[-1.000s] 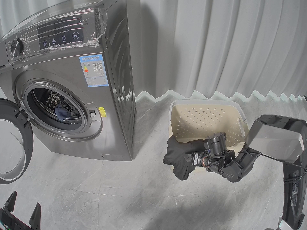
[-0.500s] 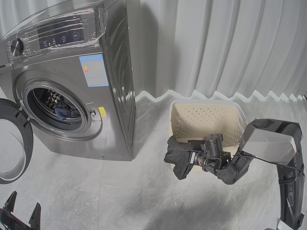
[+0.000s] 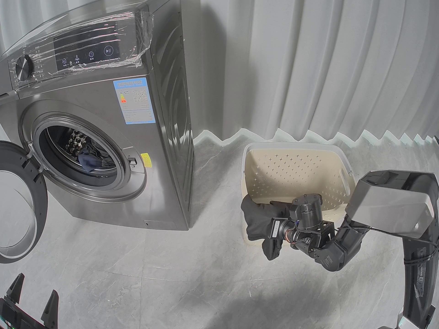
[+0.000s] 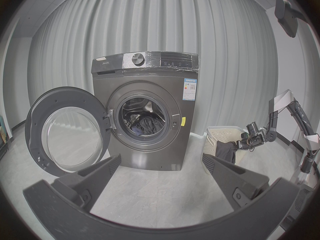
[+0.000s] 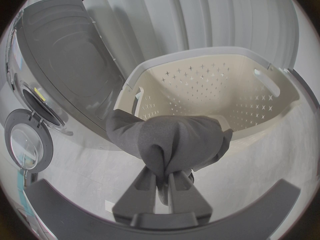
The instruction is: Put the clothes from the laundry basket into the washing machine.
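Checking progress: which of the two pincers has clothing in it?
The right pincer, shut on a dark garment by the rim of the basket; the left pincer is open and empty.

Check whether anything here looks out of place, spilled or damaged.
Nothing spilled or damaged. The one oddity: crinkled clear film taped over the washing machine's control panel. The dark garment outside the laundry basket is clamped in the right gripper, not dropped.
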### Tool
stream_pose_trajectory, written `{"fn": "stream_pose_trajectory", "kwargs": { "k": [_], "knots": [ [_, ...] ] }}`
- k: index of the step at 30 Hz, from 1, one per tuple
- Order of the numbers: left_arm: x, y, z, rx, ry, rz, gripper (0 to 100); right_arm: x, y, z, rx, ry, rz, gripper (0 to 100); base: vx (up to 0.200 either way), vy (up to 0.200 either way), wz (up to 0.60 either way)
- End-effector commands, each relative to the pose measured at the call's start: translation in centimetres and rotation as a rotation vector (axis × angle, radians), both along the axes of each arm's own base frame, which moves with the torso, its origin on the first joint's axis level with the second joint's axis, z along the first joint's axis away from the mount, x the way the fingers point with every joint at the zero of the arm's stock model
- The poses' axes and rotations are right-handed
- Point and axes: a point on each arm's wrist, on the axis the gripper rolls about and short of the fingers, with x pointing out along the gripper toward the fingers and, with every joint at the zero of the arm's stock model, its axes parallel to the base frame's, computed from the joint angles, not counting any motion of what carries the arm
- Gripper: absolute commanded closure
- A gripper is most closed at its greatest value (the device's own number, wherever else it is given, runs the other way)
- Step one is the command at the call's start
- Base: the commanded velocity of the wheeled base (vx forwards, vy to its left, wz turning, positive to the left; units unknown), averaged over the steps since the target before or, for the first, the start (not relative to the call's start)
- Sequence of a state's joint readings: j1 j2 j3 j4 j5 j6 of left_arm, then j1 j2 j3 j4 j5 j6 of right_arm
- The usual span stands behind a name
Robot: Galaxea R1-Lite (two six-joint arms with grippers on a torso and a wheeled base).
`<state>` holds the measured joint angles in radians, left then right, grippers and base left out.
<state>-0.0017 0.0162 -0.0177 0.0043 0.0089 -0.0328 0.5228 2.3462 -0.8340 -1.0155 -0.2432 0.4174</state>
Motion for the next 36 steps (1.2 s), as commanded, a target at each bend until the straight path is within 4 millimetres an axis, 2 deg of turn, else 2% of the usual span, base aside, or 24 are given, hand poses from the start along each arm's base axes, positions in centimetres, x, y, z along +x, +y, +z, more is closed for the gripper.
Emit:
{"fn": "stream_pose_trajectory", "kwargs": {
  "k": [1,3,4,7,15,18,23,28,36],
  "knots": [
    [0.0,0.0,-0.5,0.001,0.0,0.0,0,-2.1,-0.5,3.1,-0.011,-0.086,0.031,100,0.0,0.0,0.0],
    [0.0,0.0,-0.5,0.001,0.0,0.0,0,-2.1,-0.5,3.1,-0.011,-0.086,0.031,100,0.0,0.0,0.0],
    [0.0,0.0,-0.5,0.001,0.003,0.0,0,-2.8,-0.9,4.7,-0.001,-0.134,0.038,100,0.0,0.0,0.0],
    [0.0,0.0,-0.5,0.001,0.002,0.0,0,-3.8,-1.5,6.7,0.005,-0.174,0.047,100,0.0,0.0,0.0],
    [0.0,0.0,-0.5,-0.001,0.002,0.0,0,-5.4,-2.0,10.7,0.061,-0.267,0.068,100,0.0,0.0,0.0],
    [0.0,0.0,-0.5,-0.001,0.002,0.0,0,-6.1,-2.4,13.1,0.098,-0.332,0.079,100,0.0,0.0,0.0],
    [0.0,0.0,-0.5,0.001,0.002,0.0,0,-7.3,-3.1,16.0,0.094,-0.424,0.108,100,0.0,0.0,0.0],
    [0.0,0.0,-0.5,0.002,0.0,0.0,0,-8.5,-3.4,18.3,0.11,-0.5,0.141,100,0.0,0.0,0.0],
    [0.0,0.0,-0.5,0.002,0.002,-0.003,0,-10.3,-3.5,20.0,0.098,-0.566,0.186,100,0.0,0.0,0.0]
  ]
}}
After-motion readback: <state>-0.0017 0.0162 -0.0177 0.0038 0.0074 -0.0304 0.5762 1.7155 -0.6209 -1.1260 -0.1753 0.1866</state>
